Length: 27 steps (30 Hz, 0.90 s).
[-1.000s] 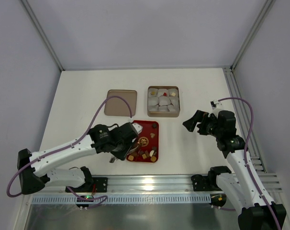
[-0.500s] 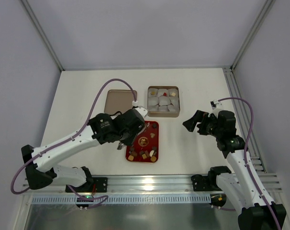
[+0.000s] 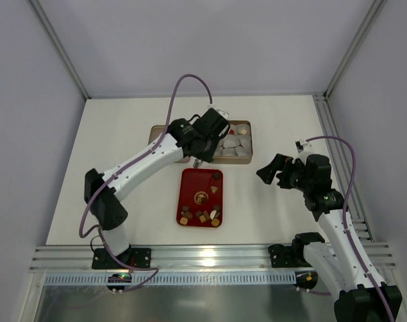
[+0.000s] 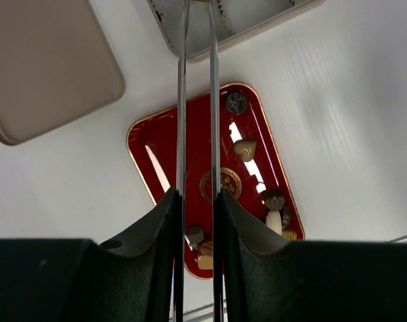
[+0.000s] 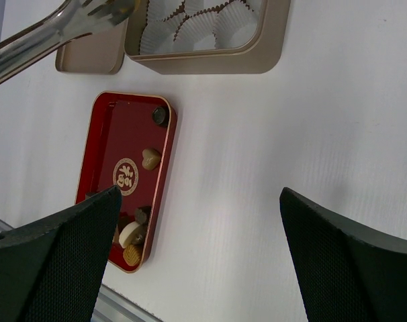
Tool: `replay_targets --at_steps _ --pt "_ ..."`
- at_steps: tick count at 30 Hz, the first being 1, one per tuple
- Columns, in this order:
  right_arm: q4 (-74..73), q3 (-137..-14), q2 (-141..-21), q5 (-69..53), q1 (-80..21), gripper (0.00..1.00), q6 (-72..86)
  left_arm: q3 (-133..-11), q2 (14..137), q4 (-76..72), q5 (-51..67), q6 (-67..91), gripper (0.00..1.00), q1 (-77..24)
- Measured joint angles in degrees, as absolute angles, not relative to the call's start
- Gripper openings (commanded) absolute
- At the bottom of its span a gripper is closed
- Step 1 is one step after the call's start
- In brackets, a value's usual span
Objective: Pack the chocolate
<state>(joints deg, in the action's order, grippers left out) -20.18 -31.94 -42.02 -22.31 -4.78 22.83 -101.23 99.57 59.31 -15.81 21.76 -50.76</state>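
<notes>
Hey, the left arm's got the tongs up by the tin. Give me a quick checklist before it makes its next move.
1. Left gripper shut on the tongs: ok.
2. Tong tips over the tin: ok, at its corner.
3. Chocolate between the tips: cannot tell.
4. Empty paper cups in the tin: ok.
5. Right gripper open, away from the tin: ok.
6. Red tray emptied: not ok, chocolates remain.

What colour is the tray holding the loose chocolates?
The tray is red with a gold rim; the left wrist view shows it best.
</notes>
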Motion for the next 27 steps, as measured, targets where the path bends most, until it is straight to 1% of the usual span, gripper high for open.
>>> replay_targets --at_steps 6,12,14,16,21,22,27 --pt "-20.16 -32.47 -42.35 -22.52 -4.78 1.0 22.83 -108.86 108.22 58.89 -15.22 20.23 0.2 -48.16" --pt "-20.18 -32.49 -42.41 -22.72 -4.78 1.0 22.83 -109.6 111.31 58.72 -15.38 19.2 0.21 -47.09" --pt "-20.18 -32.49 -42.41 -22.72 -4.78 1.0 22.81 -109.6 111.96 58.72 -15.49 19.0 0.24 -46.94" --pt "-20.18 -32.49 -42.41 -22.74 -4.78 1.0 22.83 -109.6 112.44 58.7 -15.64 18.96 0.3 -46.76" --pt "-20.18 -32.49 -42.41 -22.79 -4.78 1.0 22.83 -109.6 112.77 58.65 -16.27 18.68 0.39 -46.72" --pt "-20.18 -32.49 -42.41 -22.81 -4.78 1.0 22.83 -109.6 112.77 58.61 -16.49 18.59 0.42 -46.7" --pt "-20.18 -32.49 -42.41 -22.94 -4.78 1.0 22.83 -109.6 112.79 58.59 -16.97 18.13 0.42 -46.57"
